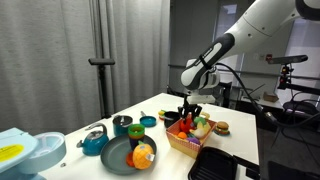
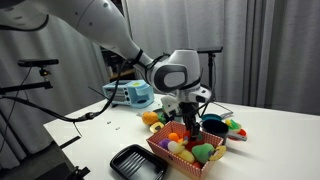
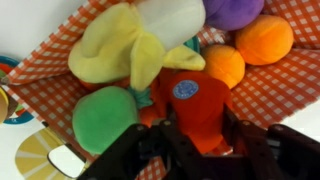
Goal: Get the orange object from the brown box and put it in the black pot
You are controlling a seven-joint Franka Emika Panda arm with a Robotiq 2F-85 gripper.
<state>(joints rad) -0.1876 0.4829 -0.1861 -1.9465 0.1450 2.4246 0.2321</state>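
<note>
Zero steps finished, judging by layout. Gripper (image 1: 187,113) hanging low inside brown box (image 2: 163,157), which is sitting near counter (image 2: 275,150) edge beside black tray (image 2: 138,160). Jaws half shut, closing on red toy piece (image 3: 195,100). Orange object (image 3: 225,65) lying in box among other toys, just beyond jaws. Black pot (image 2: 213,127) waiting just behind box. Remaining: grasping, lifting, carrying across, releasing.

End effector (image 3: 198,128) downward, fingers closing
</note>
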